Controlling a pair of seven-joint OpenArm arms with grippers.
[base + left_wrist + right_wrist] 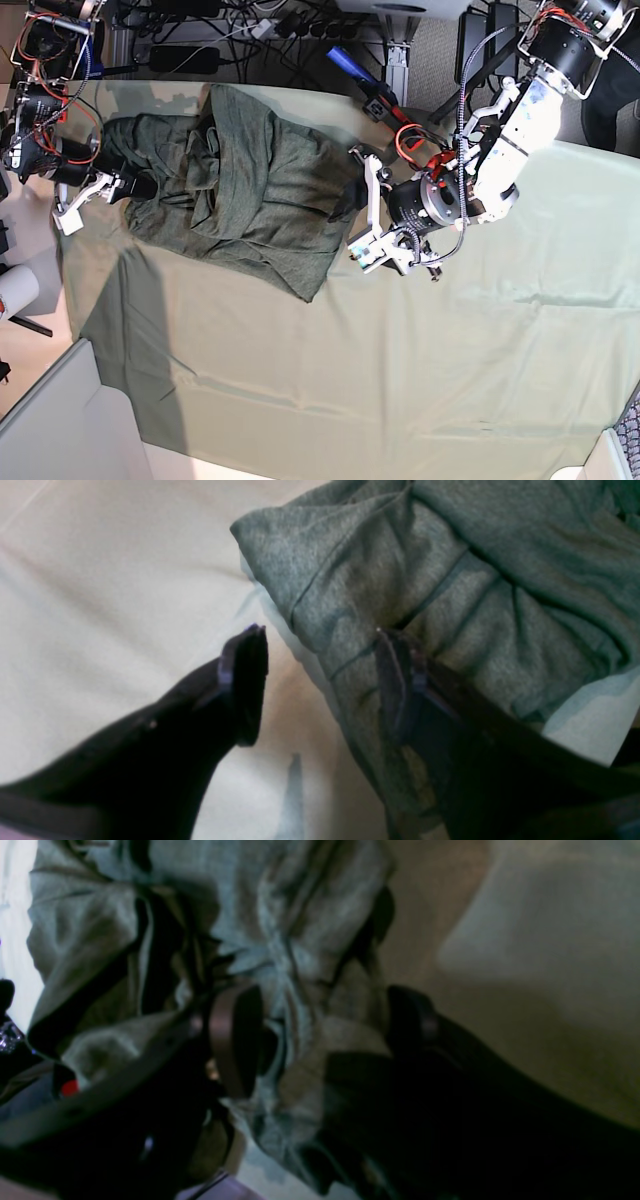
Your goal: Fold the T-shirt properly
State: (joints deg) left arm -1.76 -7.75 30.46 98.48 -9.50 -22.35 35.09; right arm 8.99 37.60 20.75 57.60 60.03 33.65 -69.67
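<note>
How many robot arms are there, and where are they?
2. The right arm's tool is at the T-shirt's far left edge. The left arm's tool is at the shirt's right edge, over the pale green sheet. Both tools are open.

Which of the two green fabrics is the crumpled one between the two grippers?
The T-shirt: darker, heathered, bunched in folds. The pale sheet lies flat under it.

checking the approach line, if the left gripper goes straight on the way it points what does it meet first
Most likely the T-shirt: the left gripper is open, one finger over the shirt's folded edge, the other over the pale sheet. Depth is unclear.
</note>
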